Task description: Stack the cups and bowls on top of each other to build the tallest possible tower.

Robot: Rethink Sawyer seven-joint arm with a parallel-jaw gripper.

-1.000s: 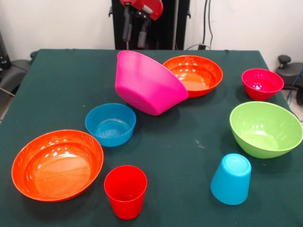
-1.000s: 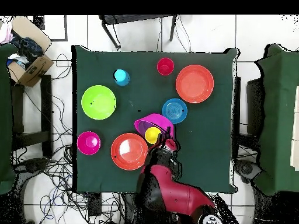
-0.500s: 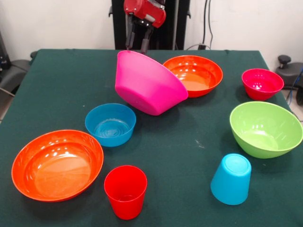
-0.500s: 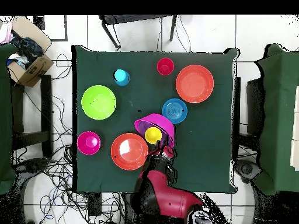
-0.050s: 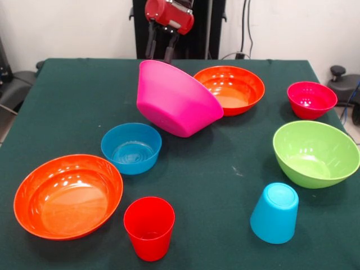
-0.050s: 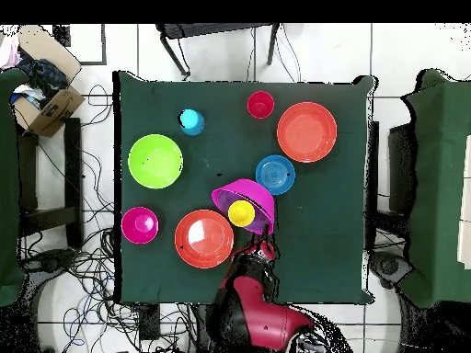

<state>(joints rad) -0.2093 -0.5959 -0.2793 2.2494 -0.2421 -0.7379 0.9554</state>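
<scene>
Hovering gripper (image 5: 159,52), seemingly open, behind tilted magenta bowl (image 5: 175,101)

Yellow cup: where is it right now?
Overhead view: the yellow cup sits inside the tilted magenta bowl, between the small blue bowl and an orange bowl.

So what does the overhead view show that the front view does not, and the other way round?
Only the overhead view shows the yellow cup inside the tilted magenta bowl, and a cardboard box beside the table. Only the front view shows the light blue cup standing upside down. Both show the gripper behind the magenta bowl.
</scene>
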